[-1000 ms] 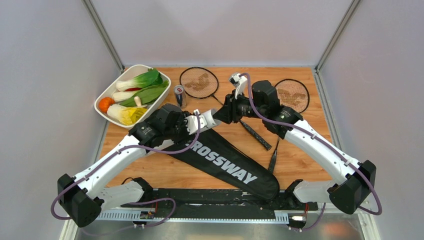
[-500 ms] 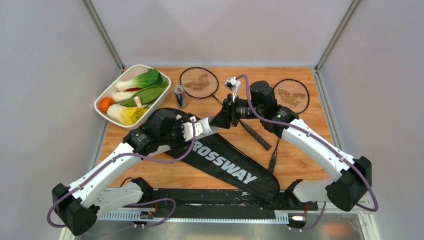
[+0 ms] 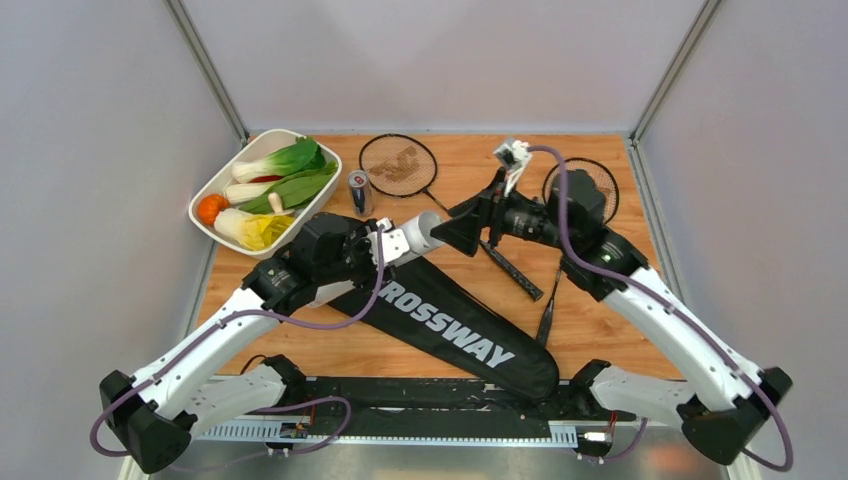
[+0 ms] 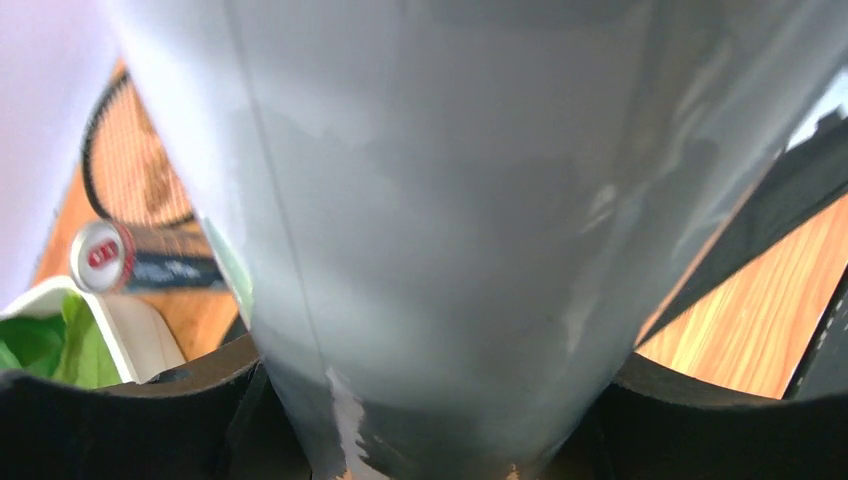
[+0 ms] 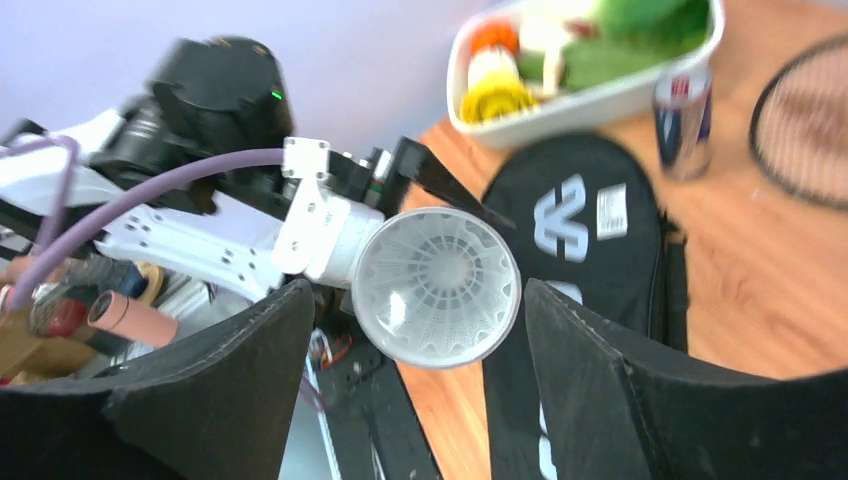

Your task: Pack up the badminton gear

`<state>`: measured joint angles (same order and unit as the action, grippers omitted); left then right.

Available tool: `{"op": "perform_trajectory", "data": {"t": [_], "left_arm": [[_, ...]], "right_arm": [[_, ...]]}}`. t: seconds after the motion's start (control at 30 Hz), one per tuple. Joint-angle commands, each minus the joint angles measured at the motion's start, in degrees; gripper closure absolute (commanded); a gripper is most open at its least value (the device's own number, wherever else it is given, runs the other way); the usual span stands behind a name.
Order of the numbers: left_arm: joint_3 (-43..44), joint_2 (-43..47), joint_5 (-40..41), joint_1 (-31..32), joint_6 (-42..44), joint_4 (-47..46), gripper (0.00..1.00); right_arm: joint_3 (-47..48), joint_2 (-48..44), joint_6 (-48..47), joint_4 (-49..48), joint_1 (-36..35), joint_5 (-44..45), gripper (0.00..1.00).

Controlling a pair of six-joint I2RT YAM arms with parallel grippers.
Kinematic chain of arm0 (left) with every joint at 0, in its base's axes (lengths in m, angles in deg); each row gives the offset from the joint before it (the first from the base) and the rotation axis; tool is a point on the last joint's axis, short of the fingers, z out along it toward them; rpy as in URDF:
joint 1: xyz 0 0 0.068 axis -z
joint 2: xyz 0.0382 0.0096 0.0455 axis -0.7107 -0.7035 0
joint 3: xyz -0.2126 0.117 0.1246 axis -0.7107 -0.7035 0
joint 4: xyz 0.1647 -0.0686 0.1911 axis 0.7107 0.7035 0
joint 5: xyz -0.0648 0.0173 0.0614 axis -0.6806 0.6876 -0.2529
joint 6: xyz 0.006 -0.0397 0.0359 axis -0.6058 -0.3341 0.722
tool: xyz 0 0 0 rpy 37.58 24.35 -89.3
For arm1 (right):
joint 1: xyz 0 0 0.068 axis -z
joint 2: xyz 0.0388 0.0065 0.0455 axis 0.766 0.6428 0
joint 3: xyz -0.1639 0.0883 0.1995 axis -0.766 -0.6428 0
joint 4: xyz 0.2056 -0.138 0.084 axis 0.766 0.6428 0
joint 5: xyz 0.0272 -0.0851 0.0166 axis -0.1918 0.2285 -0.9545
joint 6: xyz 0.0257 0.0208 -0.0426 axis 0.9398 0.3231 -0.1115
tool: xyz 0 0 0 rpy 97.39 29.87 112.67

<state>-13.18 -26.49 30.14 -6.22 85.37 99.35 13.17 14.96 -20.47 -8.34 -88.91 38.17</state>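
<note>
My left gripper [image 3: 395,243] is shut on the white tube [image 3: 422,233] and holds it tilted, mouth end up, above the black CROSSWAY racket bag [image 3: 450,325]. The tube fills the left wrist view [image 4: 440,200]. My right gripper [image 3: 465,225] is open and empty, facing the tube's mouth with a small gap. In the right wrist view the tube mouth [image 5: 436,287] shows a white shuttlecock inside, between my spread fingers [image 5: 640,390]. One racket [image 3: 398,165] lies at the back. The other racket [image 3: 590,190] is partly hidden by my right arm. No loose shuttlecocks show.
A white tray [image 3: 258,140] of vegetables sits at the back left, with a blue-silver drink can [image 3: 359,190] beside it. The racket handles [image 3: 515,265] cross the wood right of the bag. Grey walls close in both sides.
My right gripper has risen a little, still close to the tube's mouth, and the right arm has swung outward. The left gripper still holds the tube, shifted slightly.
</note>
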Motion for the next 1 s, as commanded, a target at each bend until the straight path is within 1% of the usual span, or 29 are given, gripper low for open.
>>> {"op": "perform_trajectory", "data": {"t": [0.0,0.07,0.13,0.23,0.37,0.47,0.57,0.67,0.8,0.97], "left_arm": [[4.6,3.5,-4.8,1.2,-5.0,-11.7,0.6],[4.3,3.9,-5.5,1.2,-5.7,-12.2,0.6],[4.0,4.4,-6.3,1.2,-6.4,-12.8,0.6],[4.2,4.6,-7.8,1.2,-8.5,-14.0,0.6],[4.7,5.1,-11.2,1.1,-12.6,-16.0,0.6],[4.3,5.8,-12.6,1.1,-17.4,-19.6,0.6],[4.2,5.9,-16.1,1.2,-22.2,-22.7,0.6],[3.7,5.9,-19.1,1.2,-25.8,-27.3,0.6],[3.2,5.6,-20.9,1.1,-31.1,-33.2,0.6],[2.4,3.9,-21.7,1.2,-40.1,-42.3,0.6]], "right_arm": [[-3.4,-10.6,2.6,-12.3,-0.6,8.8,0.19],[-6.1,-13.7,2.3,-15.5,-0.6,10.6,0.17],[-7.0,-15.1,2.0,-16.4,-0.6,10.6,0.17],[-8.1,-15.6,1.1,-16.6,-0.6,7.9,0.17],[-11.3,-16.6,-1.2,-19.6,-0.7,4.2,0.11],[-14.7,-17.1,-3.6,-23.8,-0.8,1.0,0.07],[-19.9,-18.2,-6.2,-29.4,-1.1,-0.3,0.0],[-26.2,-19.2,-6.7,-38.4,-1.4,-0.7,0.0],[-29.8,-16.4,-6.7,-46.4,-2.6,-1.8,0.0],[-30.3,-11.4,-8.0,-52.3,-7.1,-0.8,0.0]]}}
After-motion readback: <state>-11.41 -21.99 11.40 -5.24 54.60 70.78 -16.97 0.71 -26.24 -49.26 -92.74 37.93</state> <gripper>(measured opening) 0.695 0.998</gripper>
